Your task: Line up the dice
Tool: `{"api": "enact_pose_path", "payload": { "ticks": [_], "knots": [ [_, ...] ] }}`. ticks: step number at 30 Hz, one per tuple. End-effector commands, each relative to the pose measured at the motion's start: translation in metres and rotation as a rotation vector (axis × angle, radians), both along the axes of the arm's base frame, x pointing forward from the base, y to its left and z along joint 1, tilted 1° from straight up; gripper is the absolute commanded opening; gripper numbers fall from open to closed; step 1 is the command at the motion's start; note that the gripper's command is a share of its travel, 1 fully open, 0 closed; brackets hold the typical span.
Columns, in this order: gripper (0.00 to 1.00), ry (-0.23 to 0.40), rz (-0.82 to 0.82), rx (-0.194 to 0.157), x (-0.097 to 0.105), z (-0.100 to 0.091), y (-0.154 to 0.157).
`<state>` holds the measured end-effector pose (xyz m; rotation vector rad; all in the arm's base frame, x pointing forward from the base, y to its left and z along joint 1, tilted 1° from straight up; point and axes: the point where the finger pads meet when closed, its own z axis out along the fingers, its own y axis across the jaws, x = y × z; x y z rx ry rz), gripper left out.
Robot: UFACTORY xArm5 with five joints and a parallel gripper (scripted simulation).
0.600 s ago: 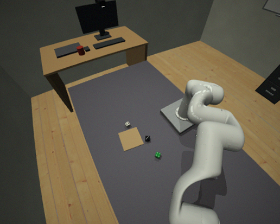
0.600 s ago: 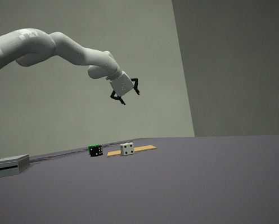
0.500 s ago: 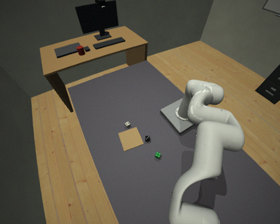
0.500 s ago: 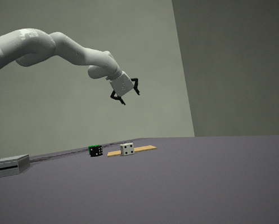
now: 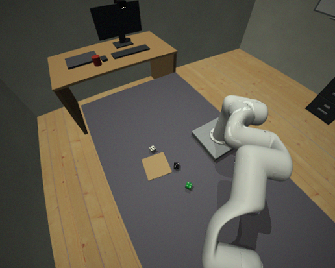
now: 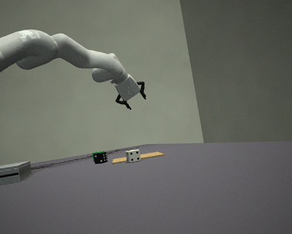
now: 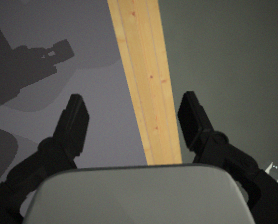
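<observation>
The tan square mat (image 5: 155, 166) (image 6: 156, 155) lies flat on the dark floor covering. The white die (image 5: 152, 149) (image 6: 133, 156) lies off the mat, close to its back edge in the top view. The black die (image 5: 176, 165) (image 6: 101, 157) lies just off the mat's right edge, on the base's side. The green die (image 5: 188, 185) (image 6: 98, 152) lies off the mat, farther to the front right, with four pips on top; in the exterior view it is mostly hidden behind the black die. The white and black top faces are unclear. My gripper (image 6: 138, 103) (image 7: 133, 104) is open and empty, high above the floor.
The robot's base plate (image 5: 206, 134) (image 6: 23, 172) stands right of the mat in the top view. The arm reaches from it toward the front, right of the dice. A desk (image 5: 77, 75) with a monitor (image 5: 118, 20) stands at the back left. The wrist view shows no dice or mat.
</observation>
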<state>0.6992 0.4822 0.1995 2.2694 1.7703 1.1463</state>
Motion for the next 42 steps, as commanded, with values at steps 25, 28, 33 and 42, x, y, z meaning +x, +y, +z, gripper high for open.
{"api": "enact_pose_path", "payload": {
  "ticks": [25, 28, 33, 42],
  "knots": [
    [1.0, 0.271, -0.573, 0.089, 0.046, -0.013, -0.263],
    [1.0, 0.283, -0.603, 0.095, 0.045, -0.014, -0.281],
    [1.0, 0.331, -0.718, 0.118, 0.038, -0.017, -0.328],
    [1.0, 0.431, -0.974, 0.173, 0.007, -0.026, -0.436]
  ]
}}
